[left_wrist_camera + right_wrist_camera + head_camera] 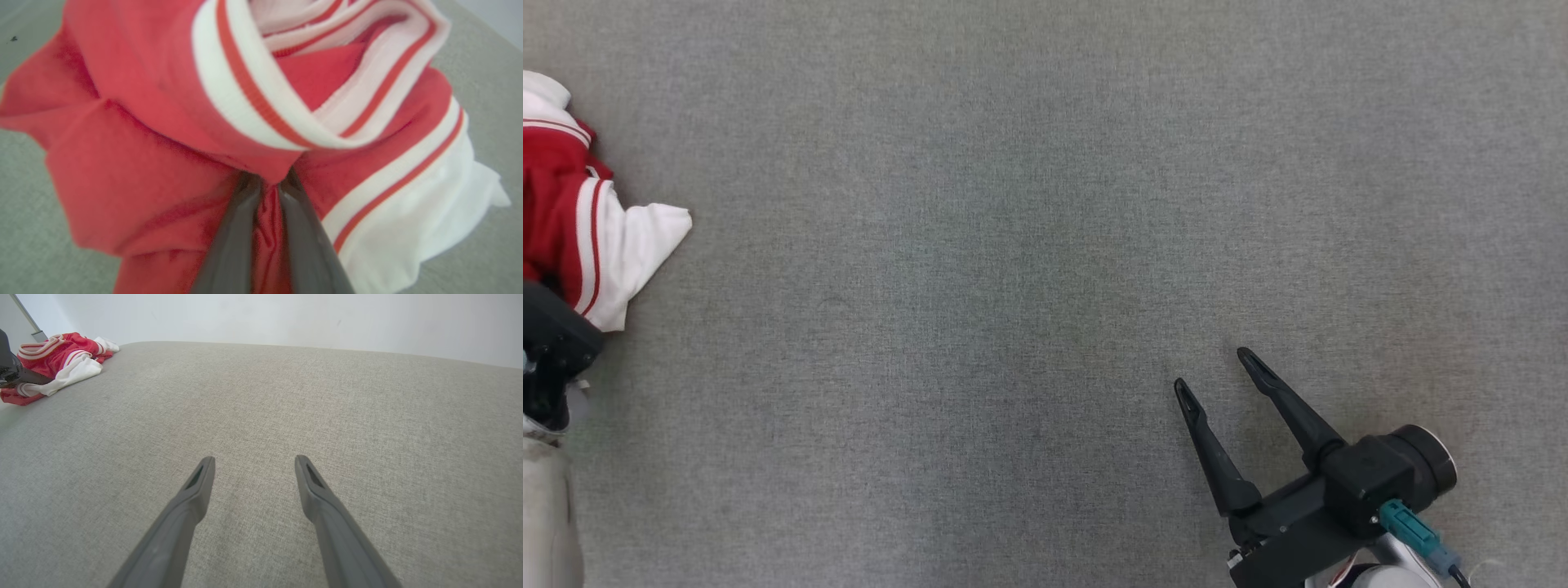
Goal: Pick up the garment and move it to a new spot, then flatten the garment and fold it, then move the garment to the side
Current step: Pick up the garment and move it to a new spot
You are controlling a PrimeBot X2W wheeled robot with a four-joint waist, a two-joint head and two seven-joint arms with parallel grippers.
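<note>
Left wrist view: the left gripper (269, 181) has its jaws drawn nearly together on a red fold of the garment (155, 122), the cloth pinched between the two tips. The rest of the garment bunches up beyond and to both sides of the jaws. A striped white band curls above them and a white part trails off to the right onto the desk (28, 212). It is a crumpled heap, so no clear long axis can be read.

Head view: the garment sits at the far left edge, partly cut off by the frame, with its white part pointing towards the middle of the desk. The left arm's dark wrist is right against it. The right gripper, low on the right with jaws spread wide and holding nothing, is well apart from it, so the left arm is plainly the nearer. Nothing else lies on the grey cloth between them, and a carry towards the centre looks unobstructed.

Right wrist view: the open jaws point across bare desk, with the garment far off at upper left.
</note>
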